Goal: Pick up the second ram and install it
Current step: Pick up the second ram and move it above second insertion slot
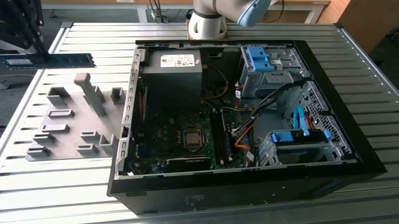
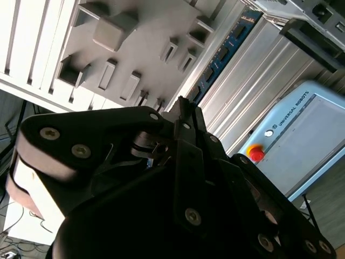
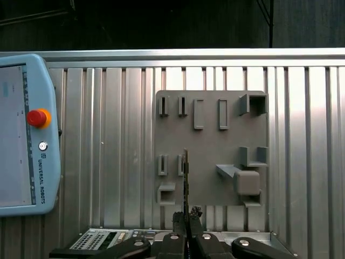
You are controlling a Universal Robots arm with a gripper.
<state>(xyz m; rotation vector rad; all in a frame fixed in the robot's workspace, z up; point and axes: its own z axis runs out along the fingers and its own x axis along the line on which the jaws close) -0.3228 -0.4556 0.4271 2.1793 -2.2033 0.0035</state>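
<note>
The second ram (image 1: 59,60) is a long blue board that hangs level in the air above the far left of the table, beyond the grey fixture plate (image 1: 68,128). My gripper (image 1: 34,55) is shut on it near its middle. In the second wrist view the black fingers (image 2: 186,127) pinch the ram (image 2: 226,46), which runs away from them. The first wrist view has the ram (image 3: 185,175) edge-on, rising from my gripper (image 3: 187,216) over the fixture plate (image 3: 210,143). The open computer case (image 1: 124,140) lies to the exterior view's right, its memory slots (image 1: 219,135) beside the processor socket.
The case holds a power supply (image 1: 174,70), blue drive brackets (image 1: 259,58) and loose cables (image 1: 249,126). The fixture plate carries raised grey blocks (image 1: 90,93). A teach pendant (image 3: 24,135) lies on the ribbed metal table (image 1: 62,186). The arm's base (image 1: 209,21) stands behind the case.
</note>
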